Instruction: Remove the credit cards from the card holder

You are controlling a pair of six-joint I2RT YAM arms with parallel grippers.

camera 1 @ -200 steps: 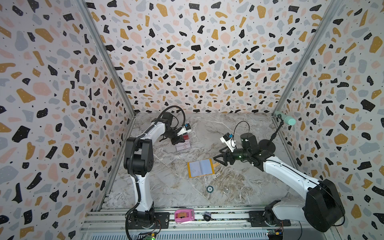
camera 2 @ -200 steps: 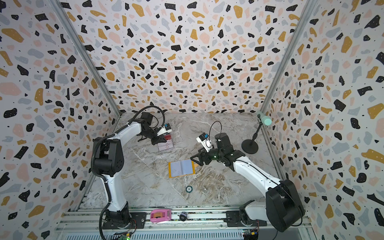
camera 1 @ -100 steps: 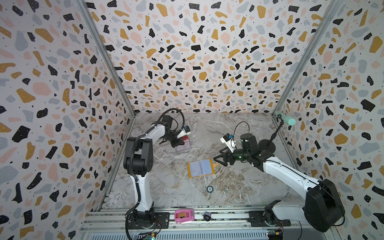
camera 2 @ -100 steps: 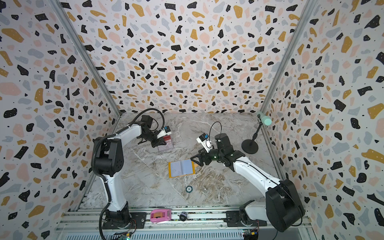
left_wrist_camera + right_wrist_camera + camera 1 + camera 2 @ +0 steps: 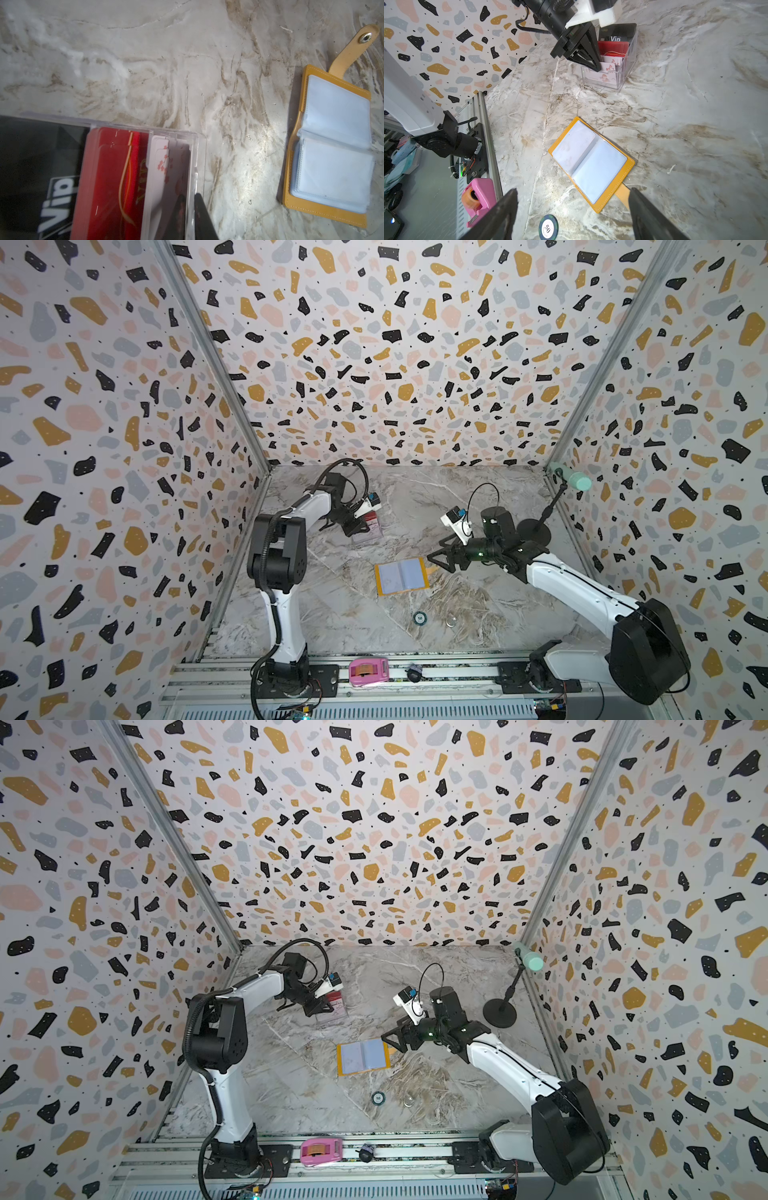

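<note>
Bearing "LOGO" and "Vip", black card (image 5: 623, 31) sits in clear stand (image 5: 620, 81)

The card holder (image 5: 591, 164) lies open on the counter (image 5: 695, 104), its tab beside one finger of the wide-spread right hand (image 5: 573, 193). The left hand (image 5: 595, 65) dips into the acrylic stand (image 5: 627, 68) of credit cards (image 5: 612, 46).

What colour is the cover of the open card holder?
Mustard yellow. The card holder shows best in the right wrist view.

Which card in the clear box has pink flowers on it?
The white card in front. The red card behind it has gold lines; the black card at the back says Vip.
</note>
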